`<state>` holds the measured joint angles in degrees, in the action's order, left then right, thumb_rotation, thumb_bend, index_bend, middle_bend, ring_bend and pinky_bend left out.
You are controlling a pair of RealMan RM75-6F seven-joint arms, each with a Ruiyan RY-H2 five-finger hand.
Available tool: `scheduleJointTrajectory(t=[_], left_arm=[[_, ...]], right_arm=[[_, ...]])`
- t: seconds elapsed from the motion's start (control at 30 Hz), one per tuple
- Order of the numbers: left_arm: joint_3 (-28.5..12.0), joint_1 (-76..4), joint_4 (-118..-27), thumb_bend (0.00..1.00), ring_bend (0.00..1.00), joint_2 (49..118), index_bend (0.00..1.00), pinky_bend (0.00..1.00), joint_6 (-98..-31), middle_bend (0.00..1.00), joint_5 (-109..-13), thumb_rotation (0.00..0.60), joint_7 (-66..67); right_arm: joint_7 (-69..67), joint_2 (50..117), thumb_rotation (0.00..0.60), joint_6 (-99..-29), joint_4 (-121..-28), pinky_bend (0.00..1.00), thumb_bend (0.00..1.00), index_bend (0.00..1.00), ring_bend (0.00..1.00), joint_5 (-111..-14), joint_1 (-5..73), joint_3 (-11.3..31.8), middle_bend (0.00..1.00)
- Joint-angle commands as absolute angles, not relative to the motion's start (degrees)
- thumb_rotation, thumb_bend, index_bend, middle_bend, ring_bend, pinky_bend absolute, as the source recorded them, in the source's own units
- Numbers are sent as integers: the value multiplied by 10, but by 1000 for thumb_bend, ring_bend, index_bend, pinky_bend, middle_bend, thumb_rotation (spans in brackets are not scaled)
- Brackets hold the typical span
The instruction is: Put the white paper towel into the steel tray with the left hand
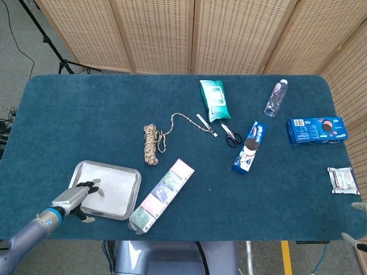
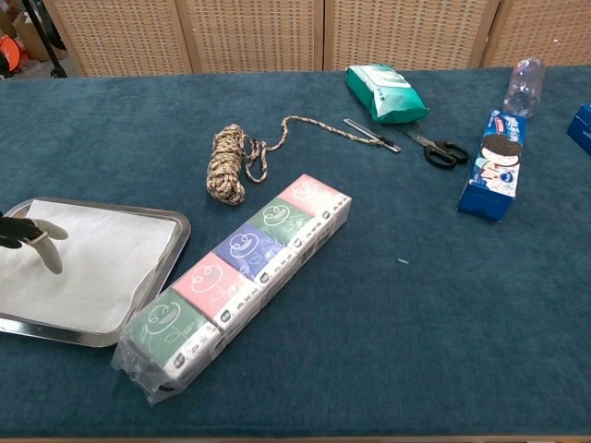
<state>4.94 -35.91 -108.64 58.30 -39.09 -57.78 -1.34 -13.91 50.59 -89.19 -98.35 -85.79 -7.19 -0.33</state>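
1. Looking at your left hand: it sits over the near-left corner of the tray, fingers apart and nothing gripped. In the chest view one fingertip points down at the towel; whether it touches the sheet or hangs just above it, you cannot tell from either view.
2. Towel: lying flat inside the tray, spread over most of its floor, edges within the rim as far as the views show. It lies directly under the hand and runs away from it toward the far-right corner of the tray.
3. Tray: long axis roughly left to right across the table, near the front-left edge. A pack of tissues lies just beside its right rim, slanted.
4. Your left hand is the only one near; of the right hand only a sliver shows at the far right table edge, so its state cannot be told.
5. Judgement: placement looks done. Your next move is likely a straight lift clear of the sheet, without dragging it.
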Motion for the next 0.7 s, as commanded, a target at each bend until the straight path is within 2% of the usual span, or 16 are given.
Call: scheduleJointTrajectory(t=[0.03, 0.33, 0.57, 0.7], left_arm=[[33, -346, -1105, 160, 0, 562, 289, 23, -406, 0, -607, 600, -44], [-1, -300, -1119, 160, 0, 538, 289, 23, -479, 0, -676, 600, -125], [-14, -227, -1104, 160, 0, 566, 288, 23, -612, 0, -736, 600, -177], [-14, -197, -1097, 160, 0, 584, 288, 23, -665, 0, -761, 600, -193]], right_arm=[[-139, 506, 600, -892, -983, 0, 92, 313, 0, -859, -72, -4, 0], [-138, 508, 600, -898, -984, 0, 93, 312, 0, -873, -72, -7, 0], [-140, 511, 600, -902, -984, 0, 90, 313, 0, -892, -71, -12, 0], [-142, 513, 600, -902, -985, 0, 93, 312, 0, -902, -67, -13, 0]])
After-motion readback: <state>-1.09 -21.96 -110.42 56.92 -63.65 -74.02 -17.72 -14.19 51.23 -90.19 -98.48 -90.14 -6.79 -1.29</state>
